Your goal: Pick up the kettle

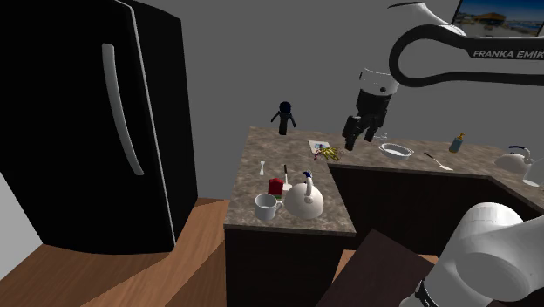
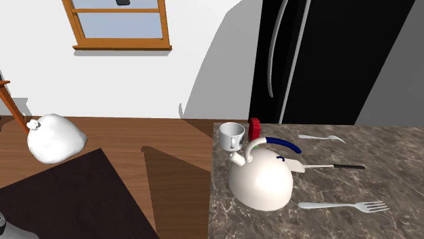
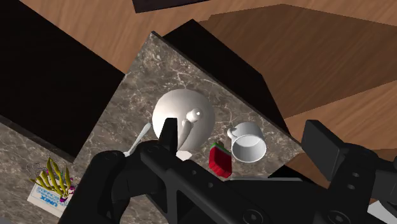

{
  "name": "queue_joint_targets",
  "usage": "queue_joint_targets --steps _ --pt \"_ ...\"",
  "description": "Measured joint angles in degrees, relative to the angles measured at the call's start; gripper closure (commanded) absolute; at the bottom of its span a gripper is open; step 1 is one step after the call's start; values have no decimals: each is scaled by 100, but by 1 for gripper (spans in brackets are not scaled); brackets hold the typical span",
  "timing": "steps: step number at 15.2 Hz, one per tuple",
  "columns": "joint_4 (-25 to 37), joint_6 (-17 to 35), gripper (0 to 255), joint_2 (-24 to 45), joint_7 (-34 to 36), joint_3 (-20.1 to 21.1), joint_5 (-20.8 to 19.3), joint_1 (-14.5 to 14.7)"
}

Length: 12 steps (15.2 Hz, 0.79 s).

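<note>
Kettle (image 1: pixel 307 201) stands upright at near end of counter (image 1: pixel 279 144). Mug (image 1: pixel 266 207) is just beside its spout, red item (image 1: pixel 276 186) just beyond mug. Judge body rigid, smooth, domed — too wide and slick for jaws, weighty if filled. Take arched handle (image 2: pixel 278 141) at top of arch, over centre, or you risk it tipping spout-down. Mind mug as you close. Farther back, gripper (image 1: pixel 361 139) hangs high over counter — fingers spread, holding nothing, well apart from kettle.

My matt black fingers (image 3: pixel 168 135) hang over a smooth white kettle (image 3: pixel 184 103), a veined stone counter (image 3: pixel 127 105) and a wooden floor (image 3: pixel 318 57).
</note>
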Motion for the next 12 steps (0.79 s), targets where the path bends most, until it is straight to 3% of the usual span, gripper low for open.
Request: queue_joint_targets --steps 4,12 --pt "-106 397 0 285 171 -36 9 -81" --pt "-282 1914 0 1566 706 -261 20 -393"
